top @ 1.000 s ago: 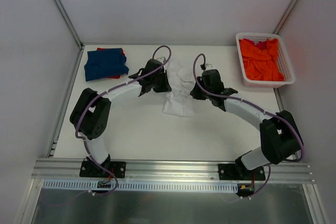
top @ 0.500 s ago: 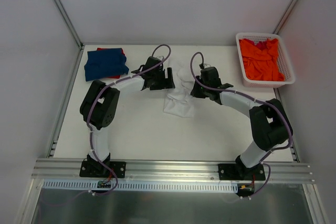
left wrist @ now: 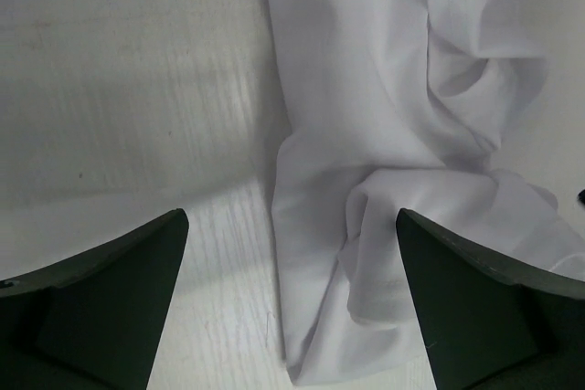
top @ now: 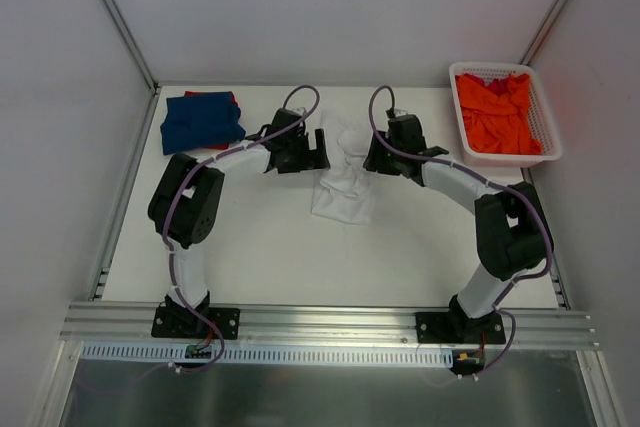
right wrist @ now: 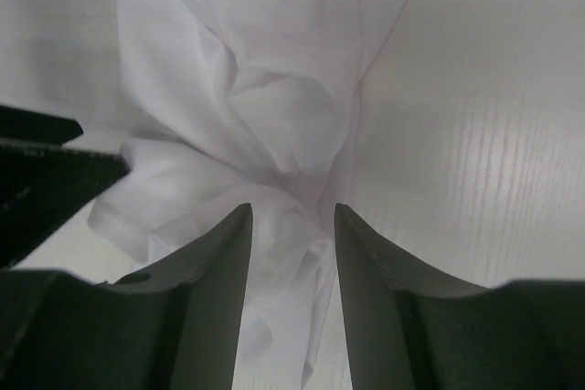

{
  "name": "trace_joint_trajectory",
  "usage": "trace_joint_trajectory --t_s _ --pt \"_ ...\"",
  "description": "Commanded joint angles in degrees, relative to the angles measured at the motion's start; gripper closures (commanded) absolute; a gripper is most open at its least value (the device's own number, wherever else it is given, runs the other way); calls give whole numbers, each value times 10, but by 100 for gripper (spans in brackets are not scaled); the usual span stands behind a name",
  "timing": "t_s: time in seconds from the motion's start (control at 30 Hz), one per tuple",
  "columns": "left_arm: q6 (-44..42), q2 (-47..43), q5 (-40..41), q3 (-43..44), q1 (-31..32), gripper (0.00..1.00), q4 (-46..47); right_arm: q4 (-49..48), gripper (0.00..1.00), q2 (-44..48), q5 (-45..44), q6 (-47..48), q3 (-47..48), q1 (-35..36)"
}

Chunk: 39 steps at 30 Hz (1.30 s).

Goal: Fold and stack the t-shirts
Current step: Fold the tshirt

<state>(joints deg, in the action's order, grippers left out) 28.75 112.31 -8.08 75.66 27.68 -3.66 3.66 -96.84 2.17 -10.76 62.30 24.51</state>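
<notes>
A crumpled white t-shirt (top: 343, 175) lies mid-table, bunched at its far end. My left gripper (top: 318, 149) stands wide open at its left edge, low over the table, with the cloth (left wrist: 393, 89) spread between and beyond the jaws (left wrist: 291, 221). At the shirt's right edge my right gripper (top: 374, 159) is open by a narrower gap (right wrist: 292, 210), and loose white folds (right wrist: 274, 70) lie under and between its fingers, unpinched. A folded dark blue t-shirt (top: 201, 122) rests on a red one (top: 226, 98) at the back left. An orange t-shirt (top: 495, 112) fills the basket.
The white lattice basket (top: 507, 159) stands at the back right corner by the right wall. Enclosure walls close in the left, back and right sides. A metal rail (top: 330, 322) carrying both arm bases runs along the near edge.
Both grippers have gone from shut to open and let go of the white t-shirt, which has settled on the table. The right gripper shifted slightly toward the back.
</notes>
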Motion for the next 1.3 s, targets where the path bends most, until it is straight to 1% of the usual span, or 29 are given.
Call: trace_joint_trajectory --t_s 0.0,0.17,0.2,0.3,0.4,0.57,0.73,1.03,1.27 --pt "9 -79 9 -40 0 1 -8 24 55 -7 -15 20 57 -8" --pt "24 -154 15 -122 1 1 -8 38 55 37 -11 17 53 -8" --pt "31 -176 15 -133 3 1 -7 38 55 57 -7 13 48 -8" --pt "42 -210 19 -172 15 1 -7 42 55 94 -2 3 20 4" --pt "52 -219 19 -195 31 1 -12 42 56 122 -3 -10 -14 27" --pt "62 -211 28 -214 64 1 -14 43 56 148 -11 -29 -59 68" --pt "72 -177 40 -212 94 1 -21 30 57 153 -17 -49 -90 106" --pt "73 -127 52 -188 99 1 -46 0 57 119 -9 -65 -111 135" --pt "71 -93 61 -153 98 1 -79 -15 57 67 7 -59 -88 135"
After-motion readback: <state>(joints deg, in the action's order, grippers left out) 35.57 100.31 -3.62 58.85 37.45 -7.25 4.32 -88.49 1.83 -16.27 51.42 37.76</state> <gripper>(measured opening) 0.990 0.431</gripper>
